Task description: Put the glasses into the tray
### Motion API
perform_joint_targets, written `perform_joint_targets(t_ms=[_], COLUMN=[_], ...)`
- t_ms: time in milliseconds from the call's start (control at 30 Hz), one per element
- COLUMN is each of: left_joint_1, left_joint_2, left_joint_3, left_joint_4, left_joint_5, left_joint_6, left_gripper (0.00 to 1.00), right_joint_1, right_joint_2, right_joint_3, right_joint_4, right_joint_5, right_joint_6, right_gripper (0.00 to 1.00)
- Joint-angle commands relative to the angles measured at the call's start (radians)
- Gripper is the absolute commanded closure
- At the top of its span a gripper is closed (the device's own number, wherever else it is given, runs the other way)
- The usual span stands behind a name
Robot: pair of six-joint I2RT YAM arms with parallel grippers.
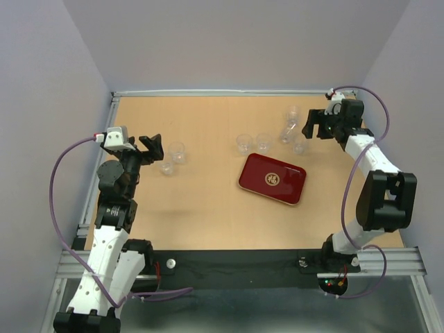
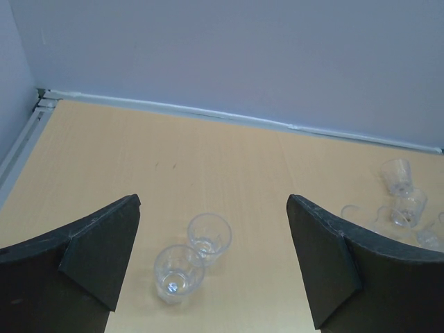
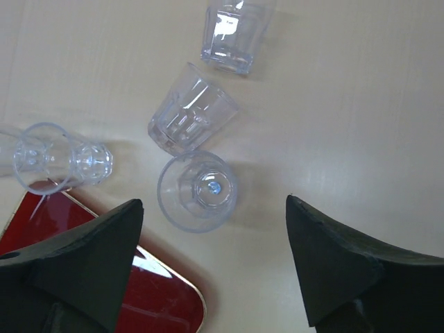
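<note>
The dark red tray (image 1: 272,179) with its gold emblem lies right of centre, with no glass in it. Two clear glasses (image 1: 178,152) (image 1: 166,166) stand at the left, just beyond my open, empty left gripper (image 1: 152,150). In the left wrist view they (image 2: 209,236) (image 2: 179,272) stand upright between my fingers' line (image 2: 213,205). Several more glasses (image 1: 243,143) (image 1: 263,143) (image 1: 300,146) cluster behind the tray. My right gripper (image 1: 316,128) is open above them. In its wrist view one upright glass (image 3: 198,191) stands just ahead of the open gripper (image 3: 215,208), with the tray corner (image 3: 163,302) beside it.
In the right wrist view two more glasses (image 3: 191,111) (image 3: 232,31) stand beyond the nearest one, and two (image 3: 41,156) stand at the left by the tray edge. Blue-grey walls (image 1: 243,41) close in the table at the back and sides.
</note>
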Motion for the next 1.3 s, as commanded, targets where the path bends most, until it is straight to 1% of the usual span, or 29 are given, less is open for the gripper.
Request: perform_joint_targets(t_ms=[0,133,200,300,333,367,400,433,467,500,567,600,700,733,800,833,933,967,1100,1200,1267], left_joint_1=[-0.002,-0.002,-0.002,-0.002,-0.002,-0.002,-0.002,-0.002,-0.002,-0.002,-0.002,-0.002,-0.002,-0.002,-0.002,-0.002,-0.002,-0.002,-0.002,-0.002,-0.002], left_joint_2=[-0.023,-0.019,-0.018,-0.016,-0.016,-0.016,-0.018,-0.018,-0.019,-0.021,-0.019,-0.018,-0.019,-0.019,-0.021,-0.018,-0.019,-0.019,-0.021,-0.021,-0.021], left_joint_3=[0.005,0.005,0.005,0.005,0.005,0.005,0.005,0.003,0.003,0.003,0.003,0.003,0.003,0.003,0.002,0.002,0.002,0.002,0.002,0.0,0.0], left_joint_4=[0.057,0.059,0.06,0.064,0.065,0.064,0.064,0.065,0.065,0.065,0.064,0.065,0.067,0.067,0.067,0.068,0.068,0.07,0.07,0.071,0.071], left_joint_5=[0.03,0.041,0.047,0.056,0.059,0.061,0.059,0.059,0.061,0.061,0.064,0.064,0.065,0.065,0.069,0.069,0.072,0.073,0.076,0.078,0.078], left_joint_6=[-0.009,-0.014,-0.015,-0.02,-0.022,-0.02,-0.022,-0.022,-0.022,-0.023,-0.023,-0.025,-0.025,-0.026,-0.025,-0.026,-0.026,-0.028,-0.029,-0.029,-0.029], left_gripper=[0.01,0.01,0.01,0.02,0.01,0.01,0.01,0.01,0.01,0.01,0.01,0.01,0.01,0.01,0.02,0.02,0.02,0.02,0.02,0.02,0.02], right_joint_1=[-0.017,-0.017,-0.017,-0.017,-0.017,-0.017,-0.017,-0.017,-0.017,-0.017,-0.017,-0.017,-0.017,-0.017,-0.017,-0.017,-0.017,-0.017,-0.014,0.001,0.032], right_joint_2=[0.088,0.14,0.16,0.194,0.214,0.214,0.223,0.245,0.254,0.262,0.283,0.288,0.286,0.282,0.26,0.251,0.2,0.187,0.101,0.081,0.067], right_joint_3=[0.121,0.144,0.143,0.146,0.15,0.152,0.155,0.16,0.167,0.172,0.178,0.181,0.18,0.177,0.175,0.17,0.155,0.149,0.112,0.086,0.072], right_joint_4=[-0.067,-0.098,-0.104,-0.113,-0.115,-0.116,-0.118,-0.122,-0.124,-0.125,-0.13,-0.132,-0.132,-0.13,-0.13,-0.13,-0.129,-0.129,-0.127,-0.127,-0.127], right_joint_5=[-0.095,-0.095,-0.071,-0.042,-0.03,-0.03,-0.017,-0.011,0.0,0.004,0.01,0.012,0.02,0.023,0.035,0.039,0.02,0.003,-0.144,-0.241,-0.275], right_joint_6=[0.096,0.119,0.112,0.098,0.095,0.095,0.095,0.095,0.092,0.09,0.087,0.087,0.081,0.078,0.077,0.046,0.006,-0.037,-0.118,-0.153,-0.181], right_gripper=[0.15,0.2,0.22,0.27,0.35,0.35,0.39,0.46,0.49,0.55,0.61,0.68,0.81,0.89,0.94,0.97,0.98,0.98,0.98,0.98,0.98])
